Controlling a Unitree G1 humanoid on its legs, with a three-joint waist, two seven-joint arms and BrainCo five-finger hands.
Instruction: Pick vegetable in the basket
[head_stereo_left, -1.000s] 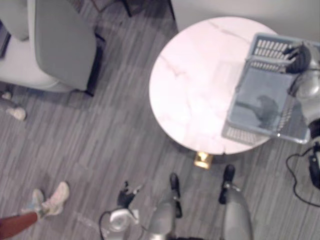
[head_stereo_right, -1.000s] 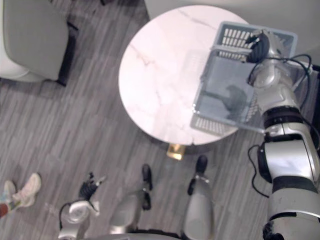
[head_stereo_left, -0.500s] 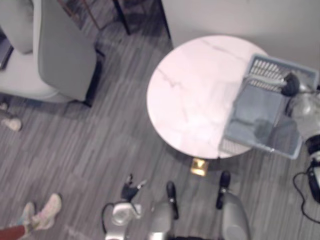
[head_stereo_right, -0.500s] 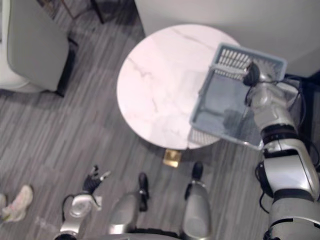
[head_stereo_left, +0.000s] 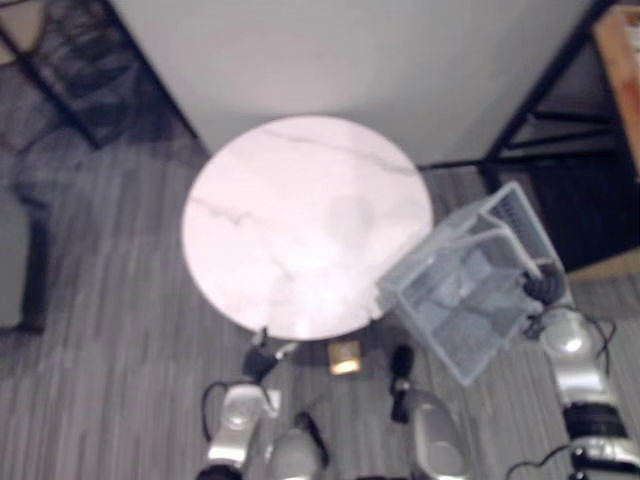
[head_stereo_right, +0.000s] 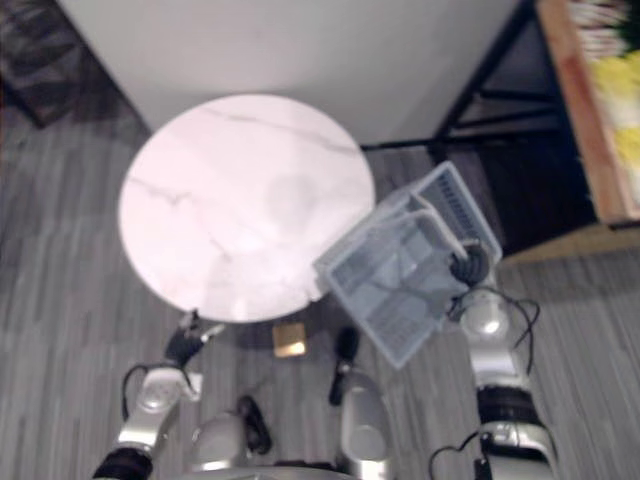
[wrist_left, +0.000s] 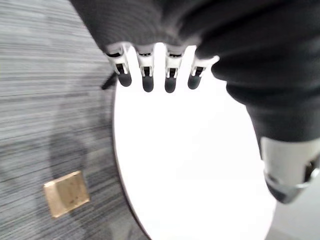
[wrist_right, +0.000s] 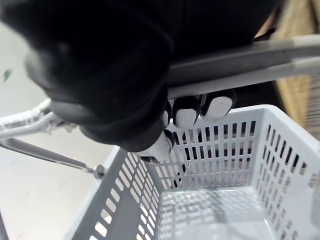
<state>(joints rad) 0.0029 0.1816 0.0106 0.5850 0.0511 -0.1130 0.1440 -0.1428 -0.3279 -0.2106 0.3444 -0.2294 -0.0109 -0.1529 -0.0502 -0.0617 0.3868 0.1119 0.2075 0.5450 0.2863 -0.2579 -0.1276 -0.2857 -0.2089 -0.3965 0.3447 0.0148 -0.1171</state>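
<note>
Fingers of the left hand (head_stereo_right: 185, 343) hang straight and loosely spread, holding nothing, at about 7 o'clock off the round marble table (head_stereo_right: 240, 190). Just off the table's rim at 4 o'clock the grey basket (head_stereo_right: 395, 285) hangs tilted, its handle (wrist_right: 240, 56) wrapped by the curled right hand (head_stereo_right: 468, 266). Blurred yellow items (head_stereo_right: 628, 150) lie on a wooden shelf (head_stereo_right: 580, 110) at 2 o'clock.

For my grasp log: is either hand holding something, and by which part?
The right hand holds the grey basket by its handle, fingers curled round; the left hand holds nothing.
</note>
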